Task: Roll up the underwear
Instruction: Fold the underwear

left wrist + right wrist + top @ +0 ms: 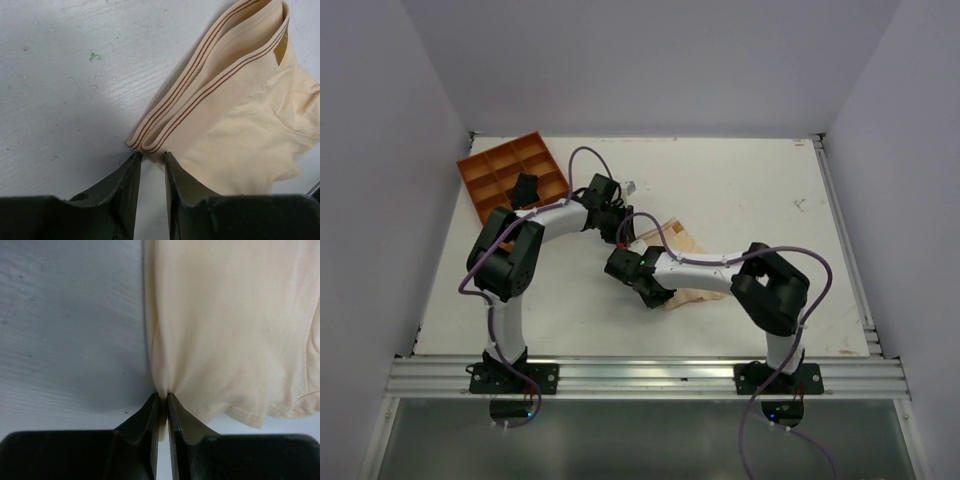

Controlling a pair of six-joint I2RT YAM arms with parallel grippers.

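Observation:
The underwear (692, 292) is a pale beige fabric lying on the white table, partly under my right arm. In the left wrist view its striped waistband (215, 85) is folded double and runs to a corner at my fingertips. My left gripper (152, 155) stands narrowly open with its tips touching that waistband corner; table shows between the jaws. It also shows in the top view (618, 225). My right gripper (163, 396) is shut on a pinched fold at the edge of the underwear (230, 330). In the top view it (652, 292) is at the cloth's near left edge.
An orange compartment tray (500, 160) stands at the back left, with a small black bundle (525, 187) in it. Grey walls enclose the table on three sides.

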